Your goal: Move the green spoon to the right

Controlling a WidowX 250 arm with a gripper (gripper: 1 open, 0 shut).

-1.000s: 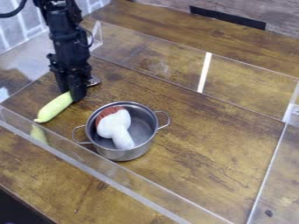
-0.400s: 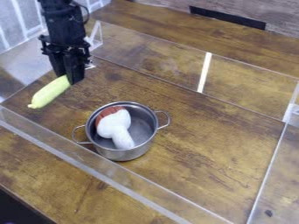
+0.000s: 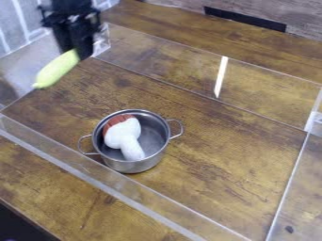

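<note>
One gripper [image 3: 75, 49] | clamped on green spoon [image 3: 56, 68] | handle hangs lower-left of fingers

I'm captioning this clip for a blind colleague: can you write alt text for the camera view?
A black robot gripper holds a green spoon lifted above a wooden table, at upper left. Lower centre, a steel pot contains a white-and-red item.

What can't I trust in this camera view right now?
- Black pincer: motion-blurred, fingertips indistinct; arm above cut off by the top edge.
- Yellow-green plastic-handled spoon: blurred; silver bowl hidden at the pincer.
- White-and-red item in the steel pot: hard to identify.
</note>
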